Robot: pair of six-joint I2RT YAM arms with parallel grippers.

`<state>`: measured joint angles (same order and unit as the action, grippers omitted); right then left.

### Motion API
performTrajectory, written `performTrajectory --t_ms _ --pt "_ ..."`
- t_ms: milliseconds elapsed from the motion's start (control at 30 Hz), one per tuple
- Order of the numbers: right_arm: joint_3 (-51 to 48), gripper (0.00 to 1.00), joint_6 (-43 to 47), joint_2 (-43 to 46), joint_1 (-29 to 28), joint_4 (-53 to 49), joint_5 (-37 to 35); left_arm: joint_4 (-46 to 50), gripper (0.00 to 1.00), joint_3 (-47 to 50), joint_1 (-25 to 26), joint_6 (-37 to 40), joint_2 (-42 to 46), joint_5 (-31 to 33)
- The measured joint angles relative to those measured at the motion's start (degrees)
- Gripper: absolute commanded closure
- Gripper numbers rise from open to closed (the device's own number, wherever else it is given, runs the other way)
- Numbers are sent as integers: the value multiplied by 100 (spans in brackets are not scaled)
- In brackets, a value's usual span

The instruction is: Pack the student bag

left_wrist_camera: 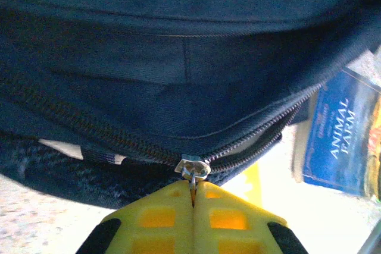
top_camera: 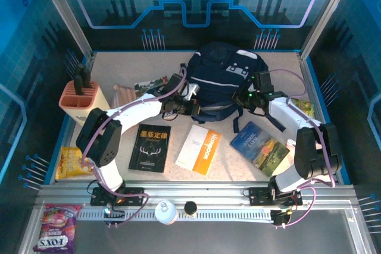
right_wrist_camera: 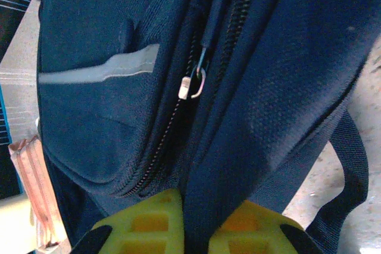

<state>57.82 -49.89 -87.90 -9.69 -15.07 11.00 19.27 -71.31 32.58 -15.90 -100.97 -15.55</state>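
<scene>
The student bag [top_camera: 223, 75], dark navy with a grey-white patch, lies at the back centre of the table. My left gripper [top_camera: 189, 106] is at its near-left edge. In the left wrist view the yellow fingers [left_wrist_camera: 155, 218] are shut on the metal pull of the zipper slider [left_wrist_camera: 194, 166], with the zipper parted to its right along the bag [left_wrist_camera: 178, 57]. My right gripper [top_camera: 243, 100] is at the bag's near-right side. There the jaws of this gripper [right_wrist_camera: 205, 200] are shut on a fold of navy bag fabric [right_wrist_camera: 286, 57], beside another zipper pull [right_wrist_camera: 191, 84].
On the table in front of the bag lie a black book [top_camera: 150, 147], a white and orange book [top_camera: 199, 148] and a blue Animal Farm book [top_camera: 259, 144]. A peach holder [top_camera: 80, 100] stands at the left, with a yellow snack packet [top_camera: 71, 162] near it.
</scene>
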Motion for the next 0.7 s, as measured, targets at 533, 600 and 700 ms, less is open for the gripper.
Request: performTrajectory --t_ms 533,600,700 --pt "-1480 8 -894 2100 614 -254 94 280 100 -848 579 -367 -632 -149" --pt "-1797 7 -1375 2299 535 -157 149 299 100 -920 579 -372 -643 -192" --pt "-1971 7 -1974 2245 326 -42 210 297 100 -1012 581 -407 -671 -238"
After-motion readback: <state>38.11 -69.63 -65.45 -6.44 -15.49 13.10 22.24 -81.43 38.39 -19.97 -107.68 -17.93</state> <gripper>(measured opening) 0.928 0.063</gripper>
